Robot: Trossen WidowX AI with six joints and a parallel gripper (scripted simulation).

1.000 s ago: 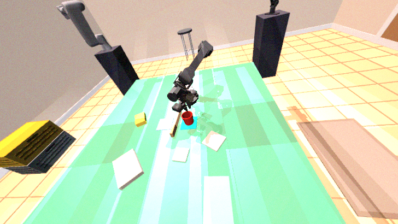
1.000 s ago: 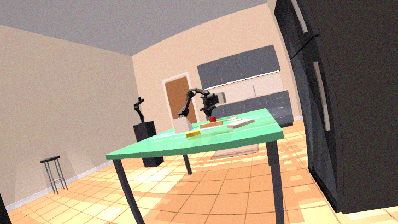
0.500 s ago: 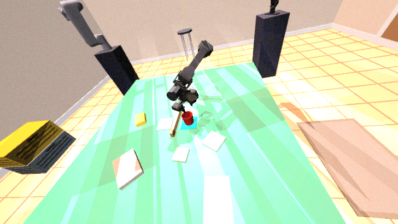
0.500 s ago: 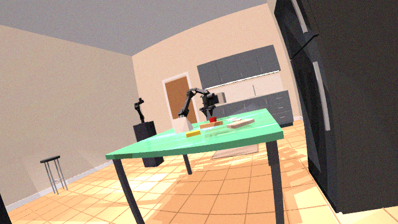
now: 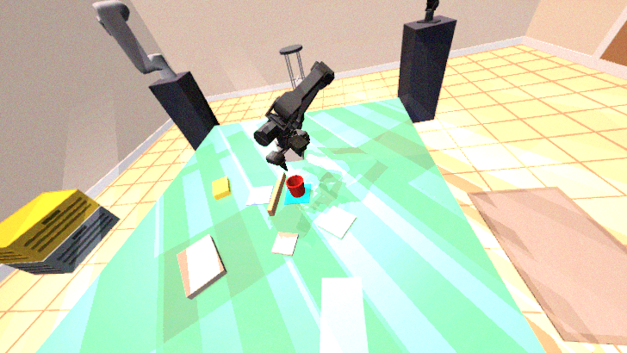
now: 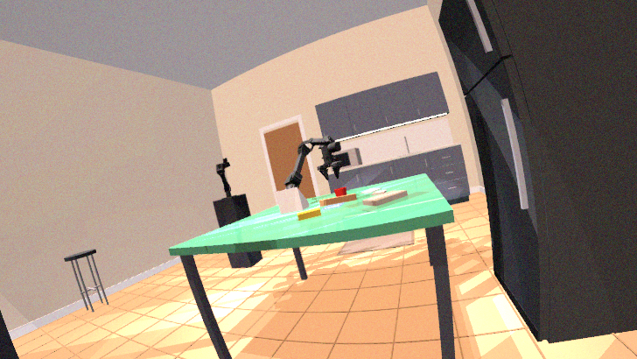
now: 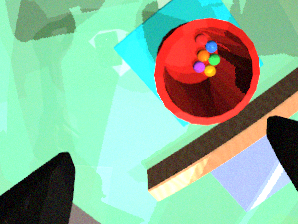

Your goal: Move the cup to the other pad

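Observation:
The red cup [image 5: 295,185] [image 6: 340,192] [image 7: 175,50] stands upright on the cyan pad [image 5: 306,200] [image 7: 135,50]. Several coloured marbles [image 7: 203,56] lie inside it, seen in the wrist view. The other pad, pale lavender-white [image 5: 259,196] [image 6: 332,206] [image 7: 245,180], lies bare across a wooden bar [image 5: 276,195] [image 6: 339,200] [image 7: 210,172] from the cup. My gripper [image 5: 294,162] [image 6: 332,177] [image 7: 171,145] is wide open and empty. It hangs above the table, higher than the cup and a little toward the arm's base, and its fingers are apart from the cup.
A yellow block [image 5: 220,188] [image 6: 309,214] lies beyond the lavender pad. A thick pale slab [image 5: 203,265] [image 6: 385,197], two thin white tiles [image 5: 336,222] [image 5: 285,244] and a long white strip [image 5: 343,315] lie farther from the arm's base. The wooden bar stands up beside the cup.

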